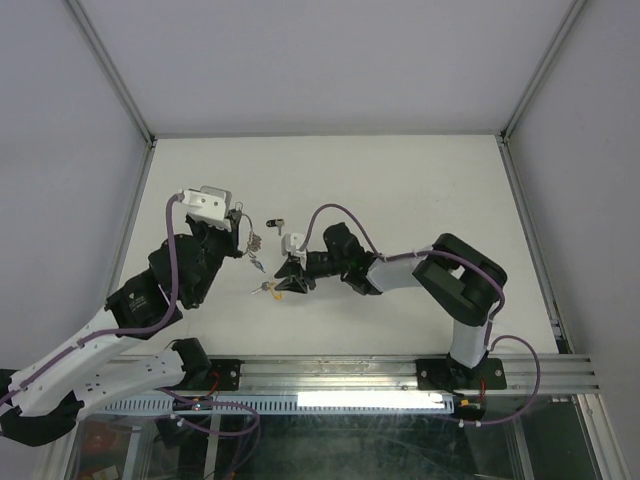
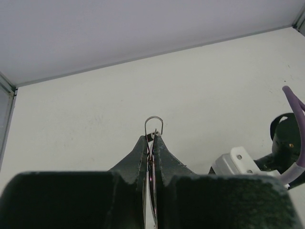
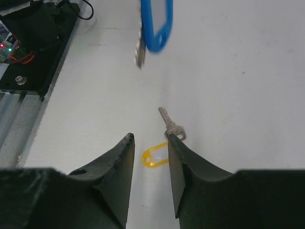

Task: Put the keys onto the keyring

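My left gripper (image 2: 151,137) is shut on the thin silver keyring (image 2: 154,125) and holds it edge-on above the table; in the top view (image 1: 240,238) plain silver keys (image 1: 256,243) dangle from it. The blue-headed key (image 3: 156,26) hangs in the air at the top of the right wrist view, seemingly from that ring. The yellow-tagged key lies on the table, its yellow tag (image 3: 155,156) between my right gripper's open fingers and its silver blade (image 3: 170,125) just past the right fingertip. My right gripper (image 3: 148,139) is low over it, also in the top view (image 1: 284,284).
A small dark and gold object (image 1: 275,221) lies on the white table (image 1: 400,190) behind the right gripper. The metal rail (image 1: 350,375) with the arm bases runs along the near edge. Grey walls enclose the table on three sides.
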Tool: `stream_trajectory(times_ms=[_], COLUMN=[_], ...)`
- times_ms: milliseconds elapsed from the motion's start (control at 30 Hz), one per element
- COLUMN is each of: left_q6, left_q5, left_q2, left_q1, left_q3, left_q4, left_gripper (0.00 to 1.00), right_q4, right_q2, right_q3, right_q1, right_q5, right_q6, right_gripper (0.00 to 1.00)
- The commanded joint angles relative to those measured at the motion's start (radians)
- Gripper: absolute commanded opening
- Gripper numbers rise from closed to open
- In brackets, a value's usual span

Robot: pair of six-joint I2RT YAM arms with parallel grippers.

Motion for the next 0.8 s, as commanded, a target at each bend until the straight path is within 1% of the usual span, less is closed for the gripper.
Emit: stream_trajectory(times_ms=[0,67,167,267,300,333,600,767], left_q6=[-0.009,-0.009,-0.008,-0.008,-0.007,-0.006,-0.006,-0.007], left_q5=[-0.032,-0.04,-0.048,-0.052,-0.054,-0.055,-0.06,-0.063], left_q2=[-0.029,-0.04,-0.05,-0.054,-0.055,-0.055,-0.057,-0.066], left_q1=[0.006,0.006,0.005,0.006,0.005,0.006,0.006,0.005], left_q3=[0.043,0.041,0.04,0.041,0.043,0.044,0.053,0.048], left_q4=[-0.001,-0.007,-0.013,-0.024,-0.027,-0.029,-0.044,-0.053], left_gripper=[0.0,0.0,0.0,0.0,0.0,0.0,0.0,0.0], right_q4=[-0.181,-0.268,-0.325,-0.359,-0.372,-0.385,-0.468,-0.491], right_q2=[0.03,0.056,0.09,0.124,0.135,0.146,0.206,0.228], right_q3=[0.167,0.215,0.259,0.297,0.31,0.324,0.397,0.426], right_q1=[-0.009,-0.011,-0.017,-0.025,-0.026,-0.026,-0.031,-0.034], right_q5=[-0.139,-0.139,-0.139,-0.139,-0.151,-0.183,-0.163,-0.146], right_q6=[-0.121,-0.121,-0.121,-0.121,-0.208,-0.258,-0.316,-0.32], right_gripper=[0.37,0.37,0.37,0.37,0.37,0.36,0.36,0.35])
